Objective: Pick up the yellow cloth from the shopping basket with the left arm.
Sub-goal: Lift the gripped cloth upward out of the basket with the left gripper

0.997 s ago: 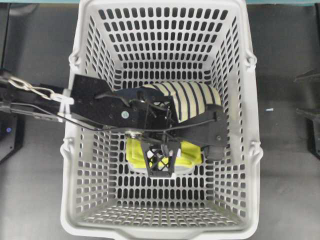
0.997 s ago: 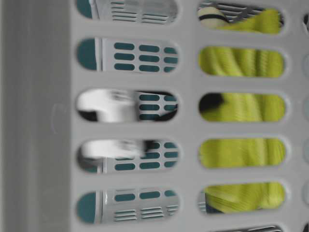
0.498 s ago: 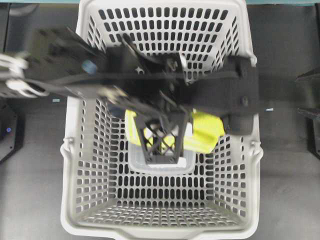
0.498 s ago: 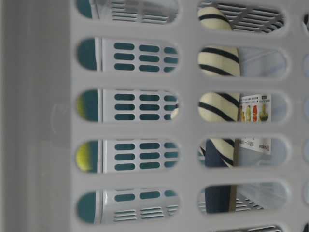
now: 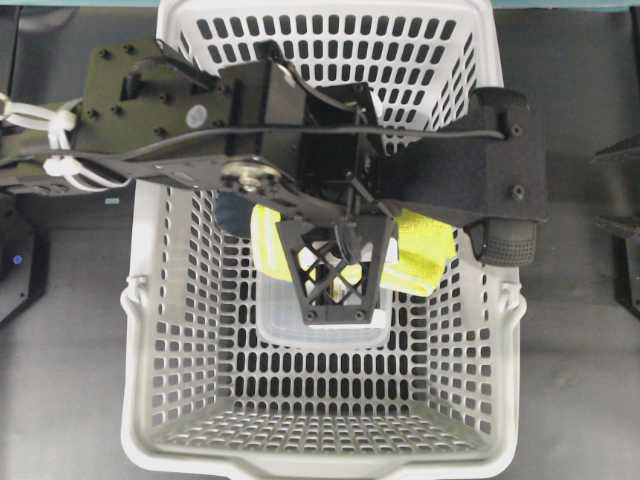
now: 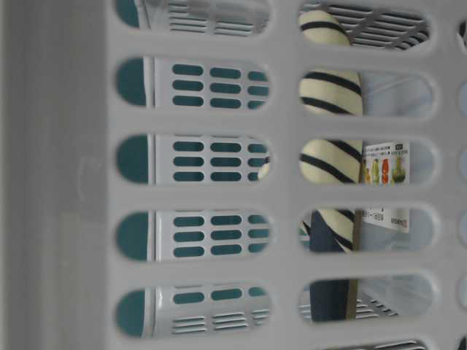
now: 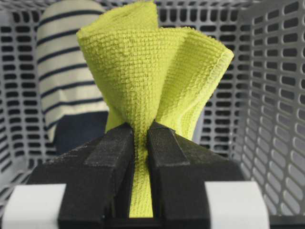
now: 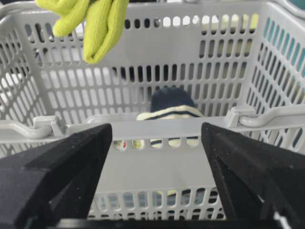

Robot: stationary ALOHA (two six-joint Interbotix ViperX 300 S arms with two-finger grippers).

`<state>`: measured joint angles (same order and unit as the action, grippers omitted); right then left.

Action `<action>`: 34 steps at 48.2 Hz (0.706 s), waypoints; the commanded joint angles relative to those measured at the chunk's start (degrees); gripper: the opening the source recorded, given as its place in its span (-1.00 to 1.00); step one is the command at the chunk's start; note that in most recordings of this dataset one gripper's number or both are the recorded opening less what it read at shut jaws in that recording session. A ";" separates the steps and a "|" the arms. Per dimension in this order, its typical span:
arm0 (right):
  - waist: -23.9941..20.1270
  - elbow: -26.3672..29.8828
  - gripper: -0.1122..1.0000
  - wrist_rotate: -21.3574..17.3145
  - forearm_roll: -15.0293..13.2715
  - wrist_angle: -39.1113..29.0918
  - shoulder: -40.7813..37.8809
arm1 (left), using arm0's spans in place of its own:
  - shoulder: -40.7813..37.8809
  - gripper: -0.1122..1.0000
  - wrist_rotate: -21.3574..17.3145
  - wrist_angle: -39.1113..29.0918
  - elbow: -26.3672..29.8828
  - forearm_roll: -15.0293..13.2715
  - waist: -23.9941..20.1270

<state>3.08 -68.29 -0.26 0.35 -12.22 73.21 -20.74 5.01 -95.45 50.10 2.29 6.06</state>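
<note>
My left gripper [image 5: 335, 255] is shut on the yellow cloth [image 5: 422, 252] and holds it up above the shopping basket [image 5: 320, 465], clear of the floor. In the left wrist view the jaws [image 7: 140, 131] pinch a bunched fold of the cloth [image 7: 152, 67], which fans out past them. In the right wrist view the cloth [image 8: 97, 21] hangs at the top left, above the basket's rim [image 8: 157, 129]. My right gripper [image 8: 157, 138] is open and empty, just outside that rim. The cloth does not show in the table-level view.
A cream slipper with navy stripes [image 7: 62, 71] lies in the basket, also seen through the slots [image 6: 328, 87] and past the rim [image 8: 169, 102]. A clear plastic box [image 5: 320, 330] with a label [image 6: 383, 164] sits on the basket floor. The left arm hides the slipper from overhead.
My left gripper has risen from the basket floor with the yellow cloth in it. The cloth has left the table-level view, uncovering the slipper and the clear box.
</note>
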 commanded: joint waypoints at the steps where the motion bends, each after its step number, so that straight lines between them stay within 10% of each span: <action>1: 0.18 0.62 0.51 -0.09 0.18 0.26 -0.35 | 0.88 -0.70 0.09 0.18 0.97 0.18 0.00; 15: 0.09 0.62 0.51 -0.09 0.18 0.26 -0.35 | 1.49 -0.69 0.44 2.90 -5.36 0.18 0.53; 34: 0.09 0.53 0.51 -0.18 0.18 0.26 -0.35 | 14.41 -0.70 2.11 21.80 -32.70 0.18 0.62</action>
<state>3.08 -68.29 -0.26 0.44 -12.22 73.21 -10.90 7.29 -78.57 22.15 2.29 6.59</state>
